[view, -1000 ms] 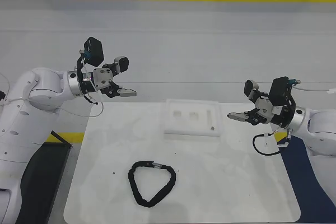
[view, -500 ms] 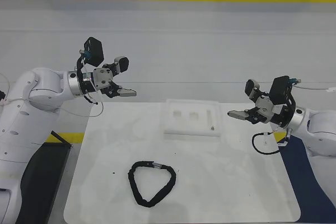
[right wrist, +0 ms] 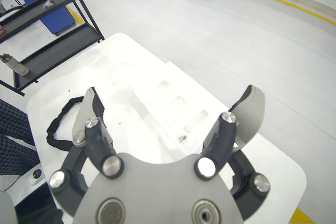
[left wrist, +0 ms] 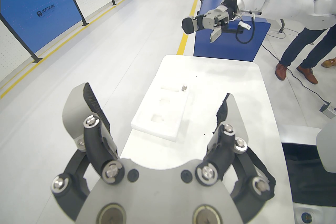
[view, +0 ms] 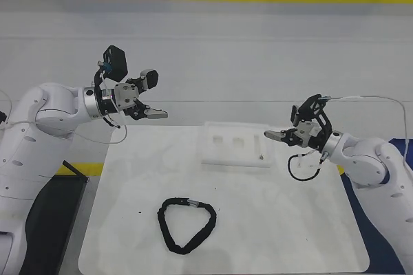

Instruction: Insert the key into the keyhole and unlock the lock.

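Observation:
A black chain lock lies looped on the white table, its silver lock body at the loop's far side. The small key rests on the white foam tray, near the tray's front right corner. My right gripper hovers open well above the tray's right edge. Its wrist view has the key between the spread fingers and the chain lock off to the left. My left gripper hangs open and empty over the table's back left corner, far from the key.
A black cable loop dangles under the right wrist over the table. A black shelf rack stands past the table's left side. A blue cabinet and a standing person's legs are beyond the right side.
The right arm has swung left and turned, bringing its open gripper from beside the tray to over the tray's right edge. The left arm has not moved.

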